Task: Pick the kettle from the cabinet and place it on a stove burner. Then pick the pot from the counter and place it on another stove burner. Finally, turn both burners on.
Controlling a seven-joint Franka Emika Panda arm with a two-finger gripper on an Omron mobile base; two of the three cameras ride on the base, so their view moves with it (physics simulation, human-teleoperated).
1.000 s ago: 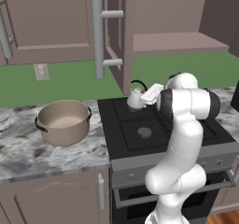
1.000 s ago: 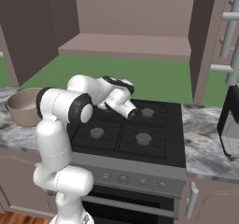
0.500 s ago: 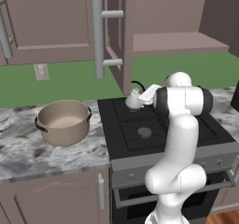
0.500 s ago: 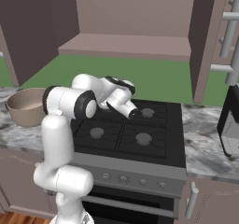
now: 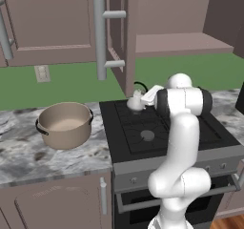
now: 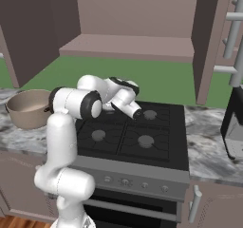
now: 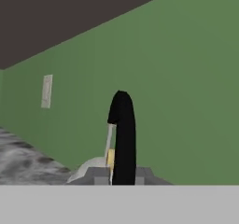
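The small silvery kettle [image 5: 135, 102] stands upright at the back-left burner of the black cooktop [image 5: 190, 128]. My gripper [image 5: 144, 96] is shut on its thin black arched handle [image 7: 122, 134], which rises between the fingertips [image 7: 98, 174] with the kettle's grey top [image 7: 91, 168] just below. In the right base view my own arm hides the kettle. The wide tan pot [image 5: 66, 124] [image 6: 26, 108] sits on the marbled counter [image 5: 28, 161] left of the stove. The front-left burner [image 5: 147, 135] [image 6: 98, 135] is bare. Above it, the open cabinet shelf [image 5: 181, 44] [image 6: 128, 46] is bare.
An open cabinet door with a long grey bar handle [image 5: 101, 37] hangs above the stove's left edge. A dark appliance [image 6: 235, 122] stands on the counter right of the stove. Stove knobs [image 6: 126, 182] line the front panel. A wall socket [image 5: 42, 73] sits on the green wall.
The arm's elbow has swung a little to the left, and the kettle has crept slightly left and down by the back-left burner. The grip on the handle looks the same.
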